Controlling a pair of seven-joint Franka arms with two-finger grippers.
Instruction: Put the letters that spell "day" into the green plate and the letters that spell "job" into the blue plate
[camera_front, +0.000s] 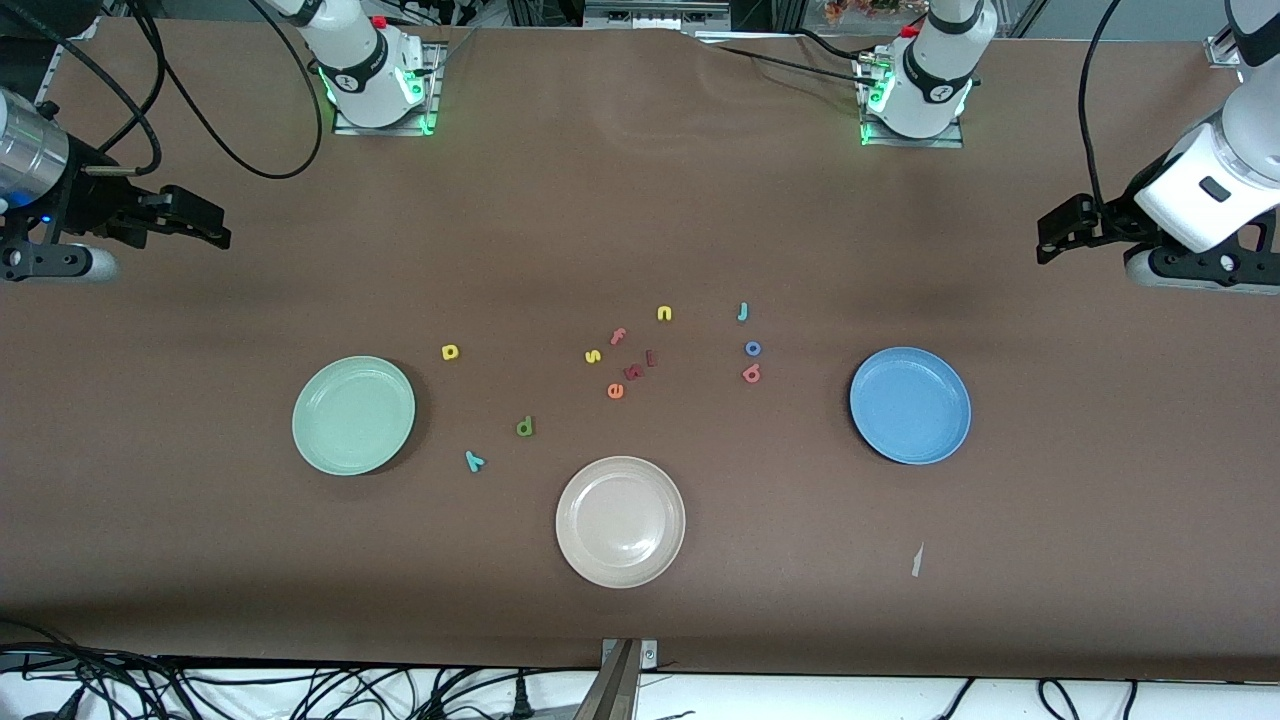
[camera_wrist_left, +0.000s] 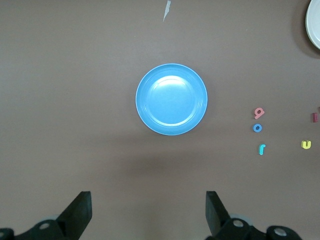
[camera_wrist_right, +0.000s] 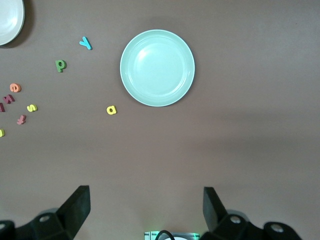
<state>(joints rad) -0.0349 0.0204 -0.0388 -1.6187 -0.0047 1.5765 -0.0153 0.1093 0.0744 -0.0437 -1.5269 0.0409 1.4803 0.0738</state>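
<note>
The green plate (camera_front: 353, 415) is round, pale mint and glossy, with a shallow rim; it sits on the brown bench (camera_front: 640, 200) toward the right arm's end. The blue plate (camera_front: 910, 405), the same shape in a medium blue, lies toward the left arm's end. Both plates hold nothing.

The letters are small foam pieces lying flat on the bench between the two plates. The yellow a (camera_front: 450, 352) rests near the green plate, the olive-green d (camera_front: 525, 427) lies nearer the front camera than it, and the teal y (camera_front: 475, 461) lies nearer still, just beside the d. Near the blue plate, the teal-blue j (camera_front: 742, 312), the blue ring-shaped o (camera_front: 753, 348) and the red-pink b (camera_front: 751, 374) form a short column, the j farthest from the camera.

The left pincer (camera_front: 1062, 228) hangs over bare bench at the left arm's end, its fingers (camera_wrist_left: 216, 212) spread wide and holding nothing. The right pincer (camera_front: 195, 222) hangs over bare bench at the right arm's end, fingers (camera_wrist_right: 77, 205) likewise spread and empty.
</note>
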